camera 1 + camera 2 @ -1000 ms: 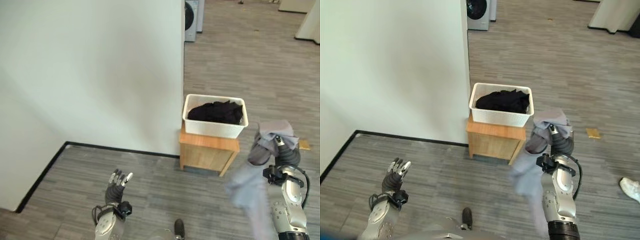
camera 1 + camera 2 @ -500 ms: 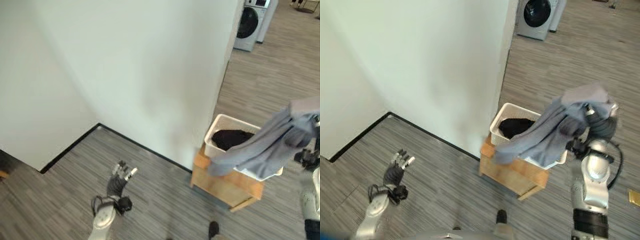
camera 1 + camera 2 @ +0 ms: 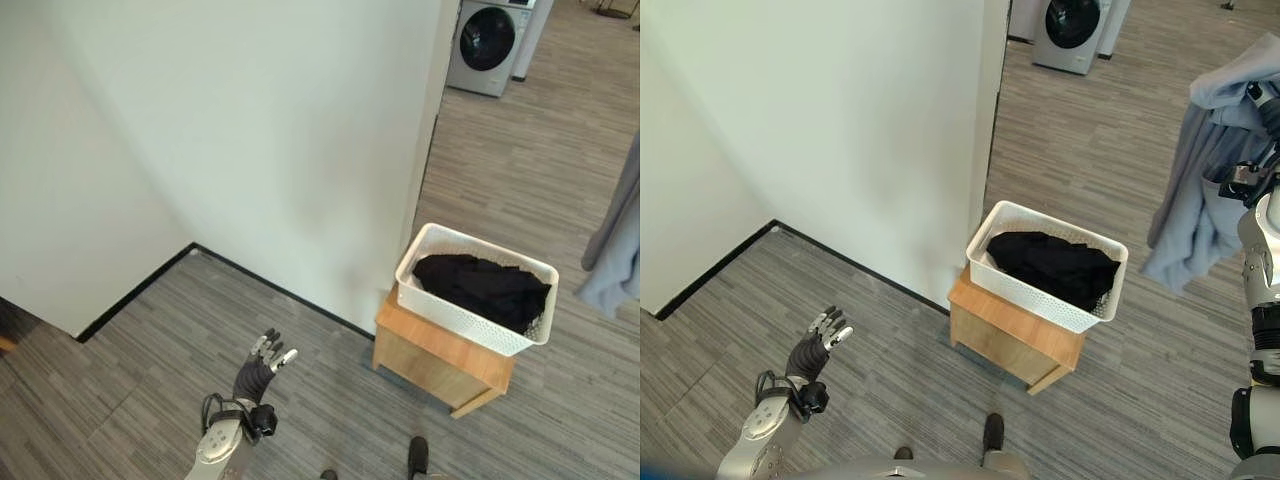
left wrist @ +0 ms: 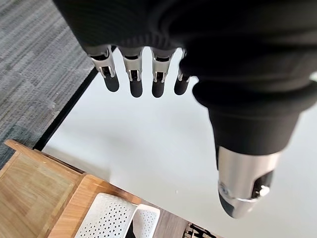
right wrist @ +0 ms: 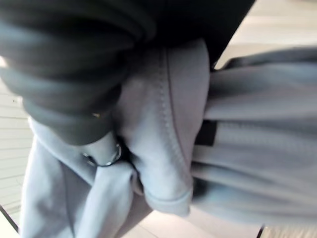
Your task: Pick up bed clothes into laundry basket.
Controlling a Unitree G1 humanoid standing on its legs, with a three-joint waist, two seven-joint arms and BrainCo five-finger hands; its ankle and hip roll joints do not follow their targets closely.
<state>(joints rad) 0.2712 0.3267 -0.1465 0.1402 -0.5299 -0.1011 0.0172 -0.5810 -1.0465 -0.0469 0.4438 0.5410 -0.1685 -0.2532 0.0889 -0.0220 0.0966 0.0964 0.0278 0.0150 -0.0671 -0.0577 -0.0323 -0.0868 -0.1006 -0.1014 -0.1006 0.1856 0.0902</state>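
Holding the grey garment (image 3: 1200, 170) bunched in my right hand (image 3: 1268, 110), up beside the laundry basket (image 3: 1040, 297); dark clothes (image 3: 1050, 265) already inside, the drop remains. Left hand (image 3: 818, 345) open, empty.

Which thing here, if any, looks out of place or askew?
The white laundry basket sits straight on its small wooden stand and looks stable. The grey garment hangs from the right hand, off to the side of the basket, not over it. Nothing looks spilled.

The left hand (image 3: 818, 345) has silver fingers with dark tips and a dark ribbed cover; the right arm (image 3: 1267, 300) is silver-grey with black joints.
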